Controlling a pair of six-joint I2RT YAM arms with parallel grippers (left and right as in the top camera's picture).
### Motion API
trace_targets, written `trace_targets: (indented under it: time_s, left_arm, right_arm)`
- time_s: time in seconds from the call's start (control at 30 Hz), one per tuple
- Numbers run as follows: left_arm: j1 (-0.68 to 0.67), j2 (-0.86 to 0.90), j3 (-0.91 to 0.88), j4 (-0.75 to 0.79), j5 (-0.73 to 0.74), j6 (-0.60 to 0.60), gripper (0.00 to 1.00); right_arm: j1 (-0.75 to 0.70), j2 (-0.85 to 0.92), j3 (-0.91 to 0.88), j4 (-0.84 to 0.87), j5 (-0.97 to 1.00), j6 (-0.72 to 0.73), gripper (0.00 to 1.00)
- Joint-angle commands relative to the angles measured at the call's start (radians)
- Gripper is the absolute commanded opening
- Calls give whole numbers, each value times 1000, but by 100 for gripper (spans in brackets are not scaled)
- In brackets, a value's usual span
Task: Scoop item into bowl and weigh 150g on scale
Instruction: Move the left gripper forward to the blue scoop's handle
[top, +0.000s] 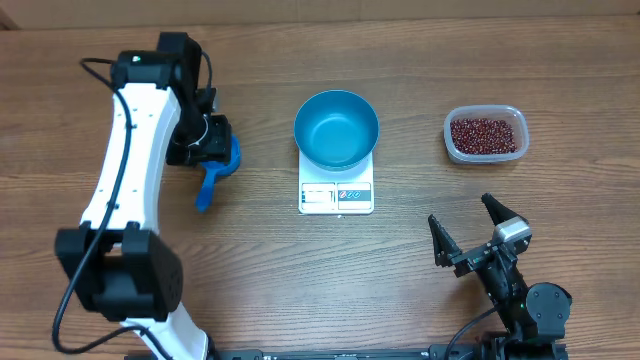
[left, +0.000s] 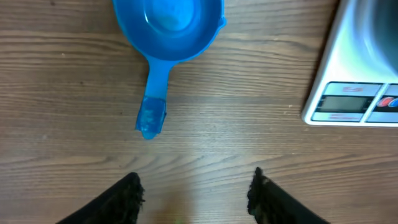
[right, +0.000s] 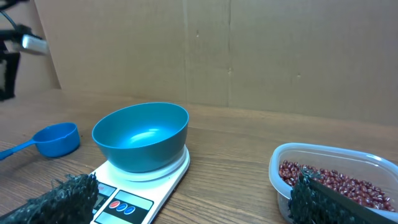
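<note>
the many small dark red-brown beans (top: 485, 135) lie heaped in a clear rounded plastic tub (top: 449, 150) at the right side of the table, and none show anywhere else. the round deep blue bowl (top: 336, 128) sits on the small white square digital scale (top: 336, 197) at the middle, well apart from the tub, and its inside is bare. the scale's display is too small to read. a small blue plastic scoop with a handle (left: 168, 28) lies flat on the wood left of the scale, also empty. the left gripper (left: 194, 186) hangs over the scoop's handle end with its jaws apart and nothing between them but wood. the right gripper (top: 459, 207) waits near the front edge, below the tub, spread wide and holding nothing. so, judging from this, only the setup is done: bowl on scale. picking up the scoop, carrying beans across and reaching 150 g are all left. the table (top: 330, 290) is brown wood grain, matte and free of spills. behind it the right wrist view shows a plain brown cardboard wall (right: 249, 50).
</note>
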Motion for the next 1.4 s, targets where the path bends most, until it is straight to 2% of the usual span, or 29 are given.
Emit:
trace_targets:
  time_s: [0.0,0.1,0.13,0.17,0.5,0.73,1.37]
  left_arm:
    - [-18,28,3,13,-60,-6,72]
    - [-16,30,-28,48,-109,-14,80]
    - [-14,30,-40,68,-115,-14,87]
    - [-11,30,-56,93,-116,-14,99]
    - [-3,32,-267,333,-115,3,100]
    - [9,33,-312,432,-116,10,100]
    - [14,39,-449,565,-47,9,100]
  right_arm:
    - [5,-8,-10,2,1,0,100]
    - [5,-8,-10,2,1,0,100]
    - [5,-8,-10,2,1,0,100]
    - [5,-8,-10,2,1,0,100]
    - [5,-8,-10,2,1,0,100]
    - [5,-8,-10,2,1,0,100]
    - [5,-8,-10,2,1,0,100]
